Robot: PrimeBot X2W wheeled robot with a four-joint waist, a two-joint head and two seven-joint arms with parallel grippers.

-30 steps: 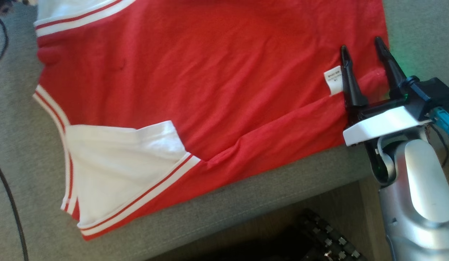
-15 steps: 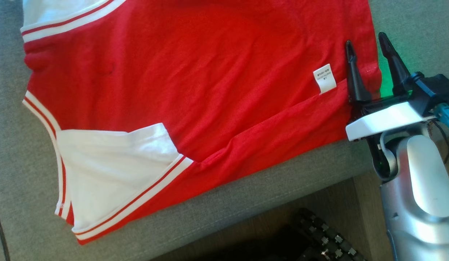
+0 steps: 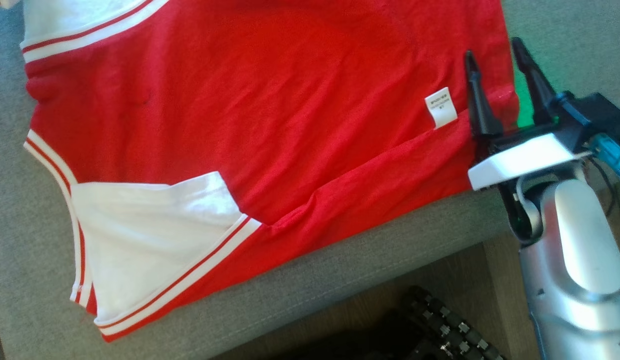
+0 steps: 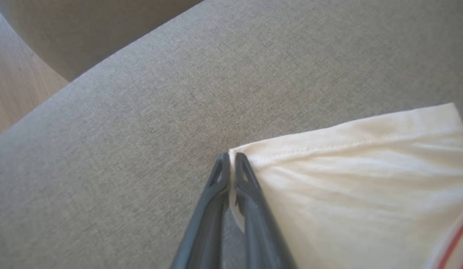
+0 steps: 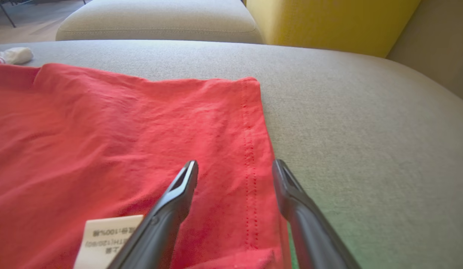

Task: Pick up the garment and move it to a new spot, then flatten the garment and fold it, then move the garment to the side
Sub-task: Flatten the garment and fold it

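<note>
Left gripper (image 4: 229,164) has its fingers pressed together on the corner of a white sleeve (image 4: 347,186), and a sliver of the white cloth shows between them. The hemmed edge of that sleeve runs off to the right of the tips in the wrist view, lying flat on the grey cushion (image 4: 141,130). A red stripe shows at the far lower right of that view.

Right gripper (image 3: 492,47) stands with its fingers well apart and nothing between them, low over the garment's bottom corner. One finger is over the red cloth just beside the white label (image 3: 441,107). The other is at the stitched hem (image 5: 250,157), about where the cloth gives way to the cushion. Whether the tips touch the cloth I cannot tell.

From there the garment (image 3: 269,100) spreads away to the robot's left, red, lightly creased, laid open on the cushion. A long fold runs along its near edge. A white sleeve with red stripes lies at the lower left of the head view, and more striped white trim shows at the top left.

Beyond the cushion's near edge are wood floor (image 3: 370,310) and a dark studded object (image 3: 440,330).
</note>
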